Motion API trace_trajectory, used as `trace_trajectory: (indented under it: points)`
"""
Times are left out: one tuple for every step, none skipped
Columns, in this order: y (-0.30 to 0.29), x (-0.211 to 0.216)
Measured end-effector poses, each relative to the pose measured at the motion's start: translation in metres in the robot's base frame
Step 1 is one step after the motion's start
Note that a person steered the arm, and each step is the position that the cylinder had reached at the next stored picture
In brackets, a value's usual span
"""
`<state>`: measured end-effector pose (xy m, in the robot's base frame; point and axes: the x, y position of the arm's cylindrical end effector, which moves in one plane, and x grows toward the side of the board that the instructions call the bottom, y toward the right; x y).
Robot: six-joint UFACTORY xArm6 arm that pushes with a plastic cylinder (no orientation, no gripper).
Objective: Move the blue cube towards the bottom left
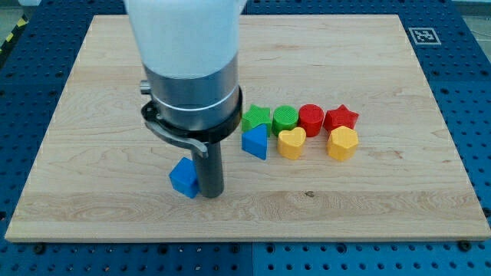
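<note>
My tip (210, 193), the lower end of a straight dark rod with no fingers to open or clench, presses against the right side of the small blue plastic cube (183, 178) on the pale wooden board (399, 184), left of centre. Seven more blocks cluster at centre-right: two green, two red, two yellow, one blue triangular block (255, 141). A black-and-white square marker (423, 35) sits at the top right corner; no readable writing.

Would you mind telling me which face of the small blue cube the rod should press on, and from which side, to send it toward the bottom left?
Press the small blue cube on its upper-right face, coming from the view's top right. My tip touches its right side, so it should probably shift slightly upward first. The cube sits turned, corner forward, so an off-centre push would likely spin it.
</note>
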<state>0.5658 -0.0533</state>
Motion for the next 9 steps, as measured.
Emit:
trace_trajectory:
  points:
    - [0.031, -0.006]
    - [0.029, -0.014]
    - [-0.025, -0.014]
    - [-0.029, -0.014]
    - [-0.029, -0.033]
    - [-0.038, -0.027]
    - [-0.067, -0.007]
    - [-0.069, -0.006]
    - [-0.066, -0.024]
